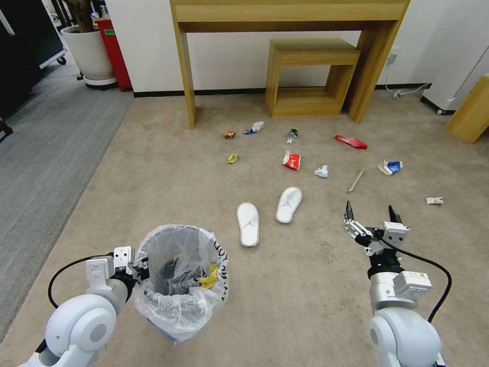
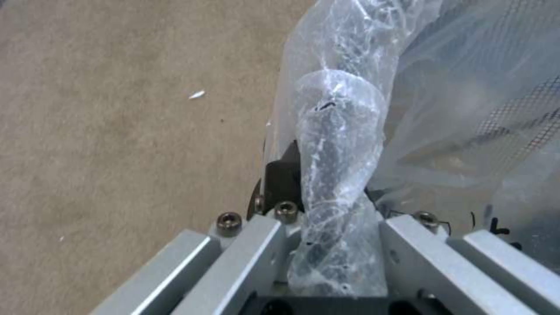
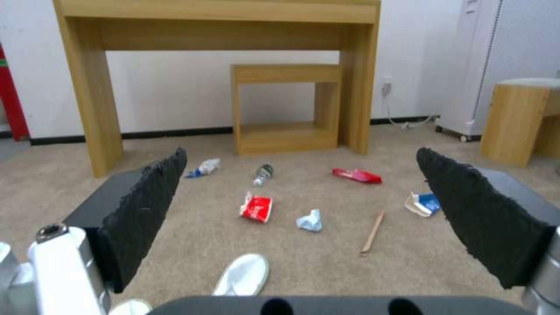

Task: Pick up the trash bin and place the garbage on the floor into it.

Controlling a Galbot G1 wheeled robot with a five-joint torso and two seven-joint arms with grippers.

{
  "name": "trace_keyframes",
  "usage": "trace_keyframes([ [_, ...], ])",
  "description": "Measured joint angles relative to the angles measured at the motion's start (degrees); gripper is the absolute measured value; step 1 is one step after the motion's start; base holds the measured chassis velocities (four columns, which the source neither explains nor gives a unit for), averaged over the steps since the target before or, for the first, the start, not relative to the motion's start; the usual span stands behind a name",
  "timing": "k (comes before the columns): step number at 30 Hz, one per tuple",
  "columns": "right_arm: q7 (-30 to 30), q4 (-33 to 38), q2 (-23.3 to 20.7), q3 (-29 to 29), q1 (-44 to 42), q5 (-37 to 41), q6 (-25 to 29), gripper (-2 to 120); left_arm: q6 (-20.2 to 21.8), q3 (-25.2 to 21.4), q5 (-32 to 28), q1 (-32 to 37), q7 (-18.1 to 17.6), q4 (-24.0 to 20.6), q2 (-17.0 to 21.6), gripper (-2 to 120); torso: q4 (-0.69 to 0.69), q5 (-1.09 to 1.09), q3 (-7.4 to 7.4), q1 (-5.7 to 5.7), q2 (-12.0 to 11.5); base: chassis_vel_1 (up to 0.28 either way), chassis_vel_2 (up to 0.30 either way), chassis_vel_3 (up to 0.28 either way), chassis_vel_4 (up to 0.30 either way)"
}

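Observation:
The trash bin (image 1: 181, 275), lined with a crinkly clear bag, is at the near left, and my left gripper (image 1: 141, 266) is shut on its rim. The left wrist view shows the bagged rim (image 2: 335, 175) pinched between the jaws. A yellow wrapper (image 1: 210, 279) lies inside the bin. My right gripper (image 1: 372, 214) hangs open over the carpet, with nothing between its fingers (image 3: 146, 210). Ahead lie two white slippers (image 1: 248, 223) (image 1: 289, 204) and the garbage: a red packet (image 1: 291, 160), a tissue (image 1: 321, 171), a stick (image 1: 355, 180), a carton (image 1: 390, 166) and a bottle (image 1: 292, 135).
Farther litter: a long red wrapper (image 1: 351, 141), an orange wrapper (image 1: 229, 134), a yellow scrap (image 1: 233, 158) and a white scrap (image 1: 434, 201). A wooden desk (image 1: 288, 12) and a small shelf (image 1: 308, 76) stand at the wall. Grey carpet (image 1: 46, 153) lies left.

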Motion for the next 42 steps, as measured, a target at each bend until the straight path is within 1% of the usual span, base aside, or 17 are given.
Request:
trace_keyframes([
  [21,0.0,0.2,0.2,0.1,-0.1,-0.1,-0.1,100,-0.5,0.2,0.4,-0.1,0.4,0.3,0.3,1,0.00,0.00,0.00,0.00,0.0,-0.071,0.071,0.068,-0.072],
  [42,0.1,0.3,0.4,0.1,-0.4,-0.4,0.1,100,-0.8,0.3,1.0,0.2,0.5,0.3,0.1,1,0.00,0.00,0.00,0.00,0.0,-0.102,0.106,0.107,-0.107],
])
